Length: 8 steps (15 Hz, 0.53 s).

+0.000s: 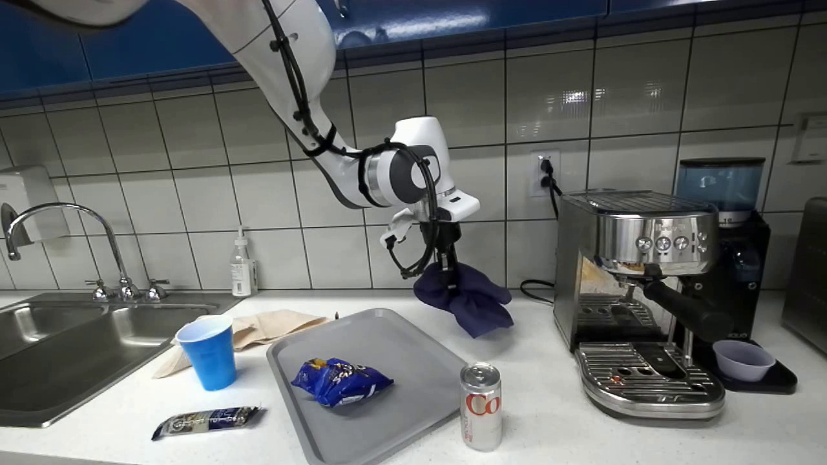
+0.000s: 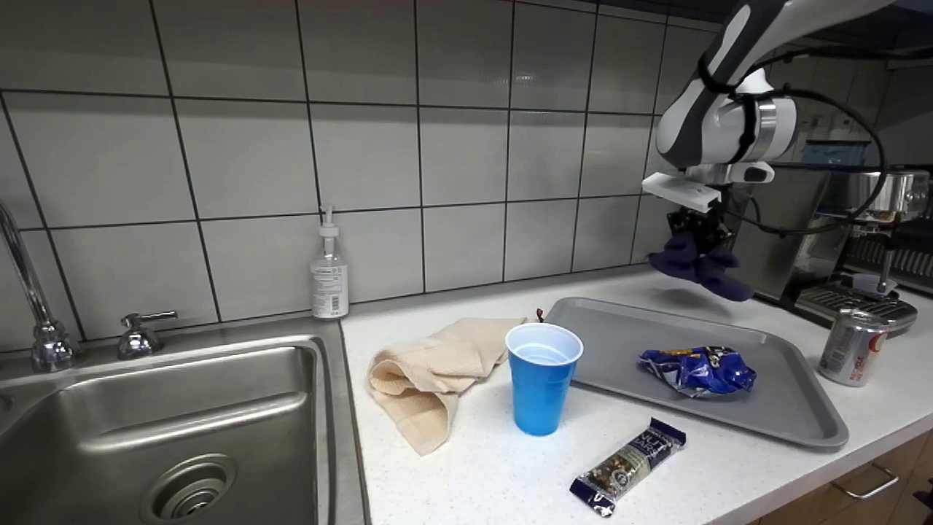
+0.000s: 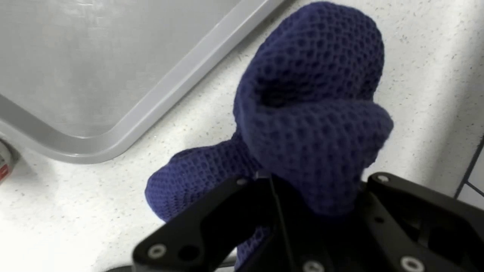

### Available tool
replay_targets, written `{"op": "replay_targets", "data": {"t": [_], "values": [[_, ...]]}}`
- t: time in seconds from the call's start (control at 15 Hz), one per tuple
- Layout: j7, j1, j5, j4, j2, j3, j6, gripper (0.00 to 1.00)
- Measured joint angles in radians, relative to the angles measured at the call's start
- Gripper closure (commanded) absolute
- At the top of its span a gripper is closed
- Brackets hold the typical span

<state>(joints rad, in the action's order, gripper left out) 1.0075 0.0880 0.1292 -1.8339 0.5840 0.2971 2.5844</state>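
Tips of the gripper (image 1: 450, 287) are buried in folds of purple cloth (image 3: 317, 75), so exact pinch pt. is hidden, but fingers clasp it approx. mid-way. In wrist view, the tray (image 3: 162, 94) is cut off. Cloth looks waffle-knit, bunched, w/ rounded lobes. It hangs above counter (image 1: 536, 387), b/w tray and coffee machine (image 1: 627, 236); in both ext. views its long axis slopes down toward pic's right.

The can (image 1: 481, 408) shows a large red "Co" (the lettering runs off round its side), with small sideways print nearby. The bar (image 2: 628, 467) reads "NUT BAR". Print on the bag (image 2: 698, 372), the bottle (image 2: 329, 288) and the grinder (image 1: 743, 265) is too blurred to read.
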Motion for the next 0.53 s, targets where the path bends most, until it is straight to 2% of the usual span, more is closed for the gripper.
{"op": "replay_targets", "data": {"t": [0.53], "values": [[-0.096, 0.001, -0.027, -0.171, -0.124, 0.013, 0.0, 0.97]]}}
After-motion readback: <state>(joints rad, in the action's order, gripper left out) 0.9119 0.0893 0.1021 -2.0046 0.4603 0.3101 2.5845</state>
